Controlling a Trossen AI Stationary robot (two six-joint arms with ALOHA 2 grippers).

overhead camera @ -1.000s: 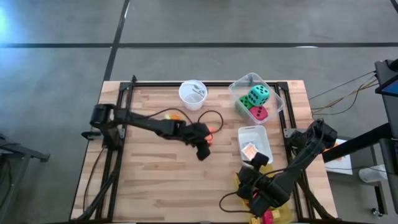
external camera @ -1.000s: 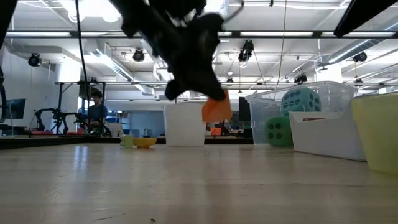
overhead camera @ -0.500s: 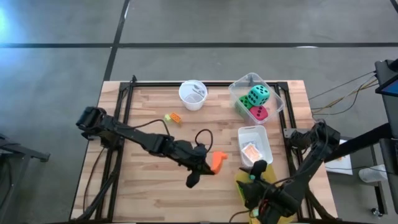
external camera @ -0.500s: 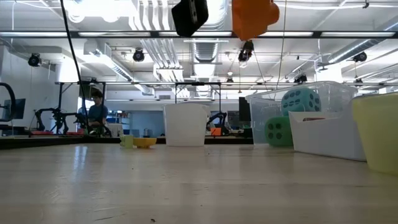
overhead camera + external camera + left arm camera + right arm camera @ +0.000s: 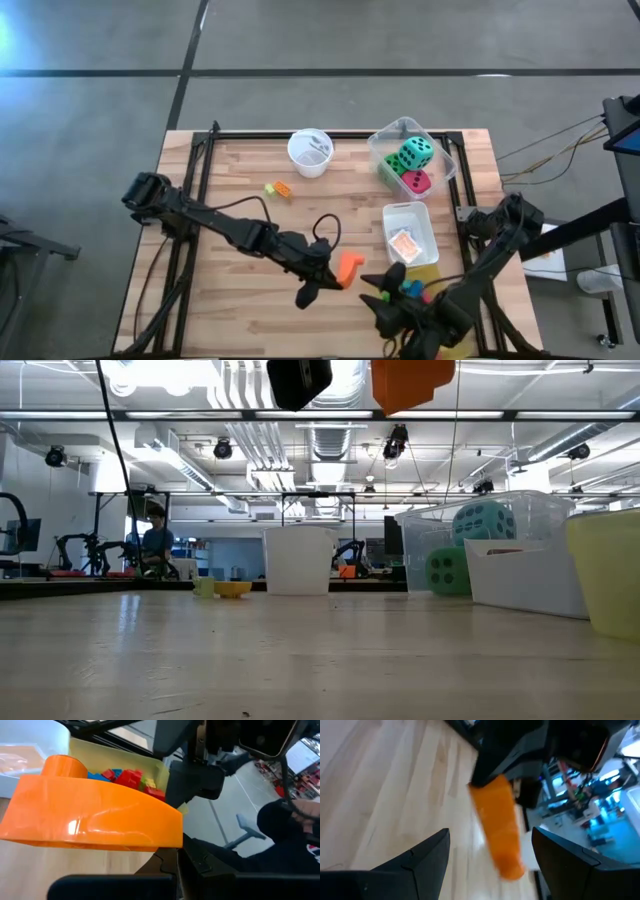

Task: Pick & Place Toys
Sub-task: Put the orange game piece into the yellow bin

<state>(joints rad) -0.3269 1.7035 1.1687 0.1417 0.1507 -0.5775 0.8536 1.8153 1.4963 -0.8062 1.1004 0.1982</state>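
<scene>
My left gripper (image 5: 335,272) is shut on a big orange plastic block (image 5: 350,268), high over the table's near middle; the block fills the left wrist view (image 5: 95,815) and shows at the top of the low view (image 5: 410,380). My right gripper (image 5: 378,300) is open and empty just near-right of the block, which it faces (image 5: 497,825). The green, teal and red-pink dice (image 5: 417,152) lie in a clear bin (image 5: 445,150). Small coloured blocks (image 5: 130,775) lie in the yellow bin (image 5: 110,755). A tan tile (image 5: 403,243) lies in a white bin (image 5: 425,215). My left gripper holds the orange block by its left end (image 5: 341,270), coming at it roughly level from the table's left. The block is lifted clear of the table and sticks out toward the right. In the left wrist view the block itself hides where the fingers meet it.
A white round cup (image 5: 310,150) stands at the far middle. Two small blocks, yellow-green (image 5: 270,188) and orange (image 5: 283,189), lie on the wood in front of it. The yellow bin (image 5: 605,570) stands at the near right, under my right arm.
My left gripper has carried the orange block from the table's middle toward the near edge and up, out of the low view's middle to its top. My right gripper has moved off the yellow bin toward the table's left, toward the orange block, uncovering the small blocks in the bin.
</scene>
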